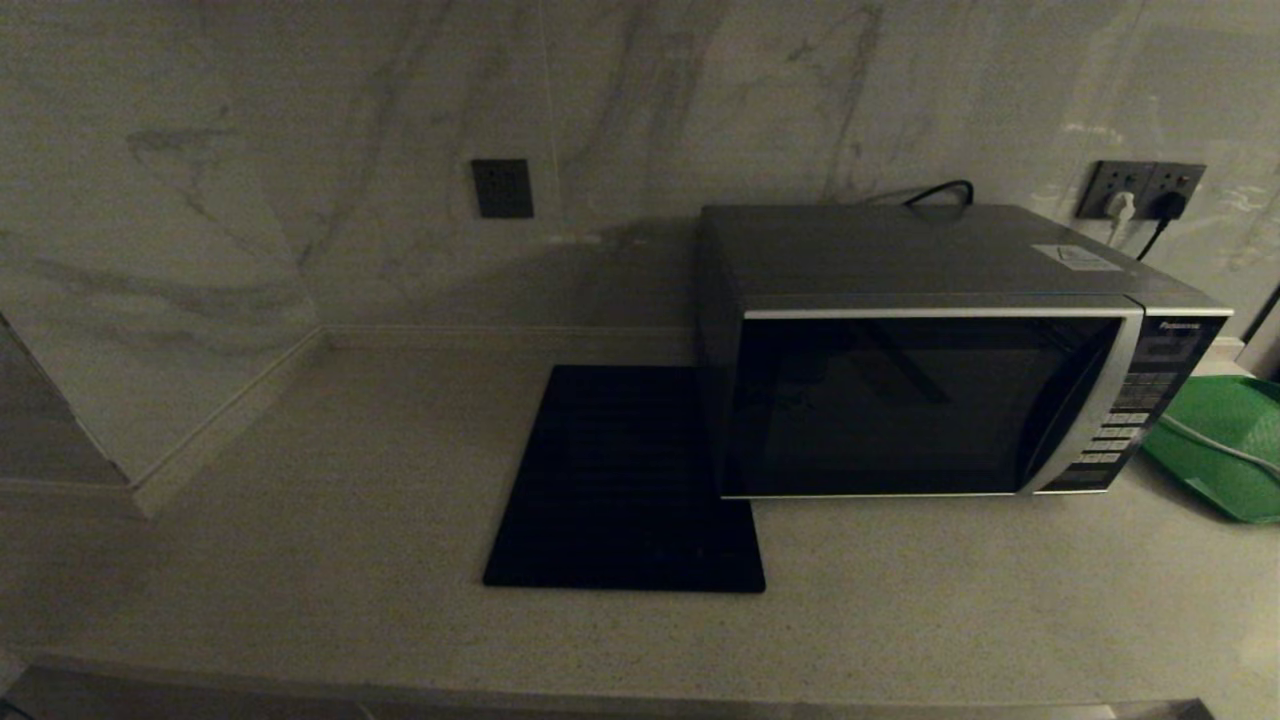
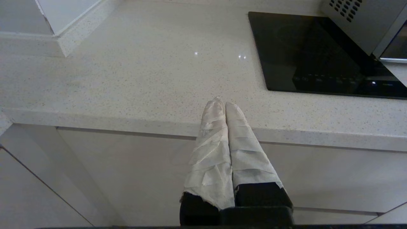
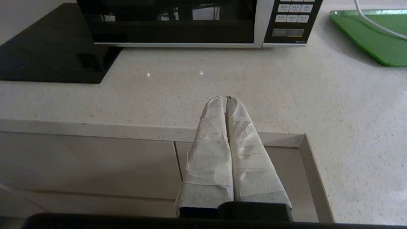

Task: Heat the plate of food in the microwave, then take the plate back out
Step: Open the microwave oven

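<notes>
The microwave (image 1: 930, 350) stands on the counter at the right, its dark glass door closed; its front also fills the far side of the right wrist view (image 3: 197, 22). The plate of food is out of view. My right gripper (image 3: 226, 98) is shut and empty, its tape-wrapped fingers pressed together above the counter's front edge, short of the microwave's door. My left gripper (image 2: 224, 102) is likewise shut on nothing, hovering at the counter's front edge left of the black mat. Neither arm shows in the head view.
A flat black square mat (image 1: 625, 480) lies left of the microwave. A green tray (image 1: 1225, 445) with a white cable across it sits right of the microwave. Wall sockets (image 1: 1140, 190) hold plugs behind it. A marble wall corner (image 1: 150, 470) juts out at the left.
</notes>
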